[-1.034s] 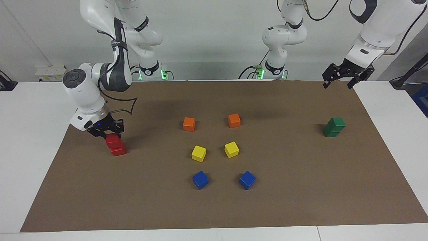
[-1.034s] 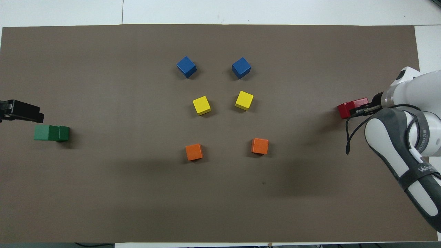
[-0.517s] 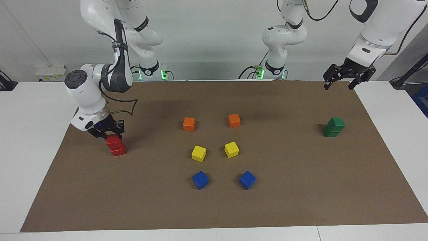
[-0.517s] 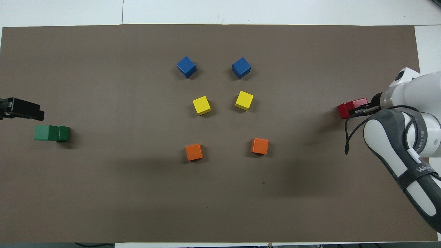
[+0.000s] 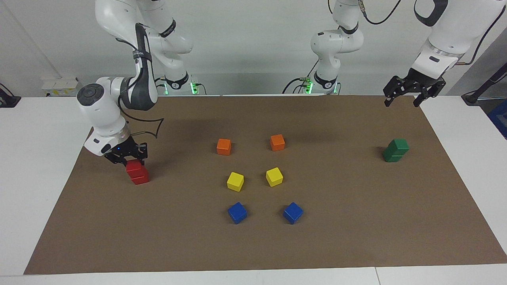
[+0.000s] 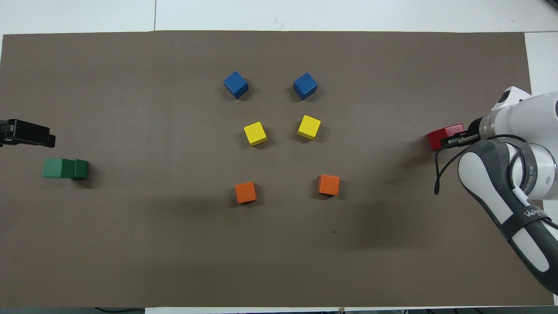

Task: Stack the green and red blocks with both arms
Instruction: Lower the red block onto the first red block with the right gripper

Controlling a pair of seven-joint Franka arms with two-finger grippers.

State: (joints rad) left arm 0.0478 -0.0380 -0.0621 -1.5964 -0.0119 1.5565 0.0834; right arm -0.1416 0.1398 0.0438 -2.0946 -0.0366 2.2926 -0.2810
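Both stacks, green blocks [image 5: 395, 150] and red blocks [image 5: 137, 173], stand complete. The right gripper [image 5: 126, 157] sits closed on the red stack, gripping the upper block. The left gripper [image 5: 410, 92] hangs spread and empty over the mat's [image 5: 253, 245] edge.

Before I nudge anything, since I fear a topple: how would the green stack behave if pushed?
The green stack is two cubes high, so a push on the upper one would probably slide or tip it off. Its faces look matte, so probably not especially slippery. The cubes look rigid and small, probably light. The left gripper hangs open above the mat.
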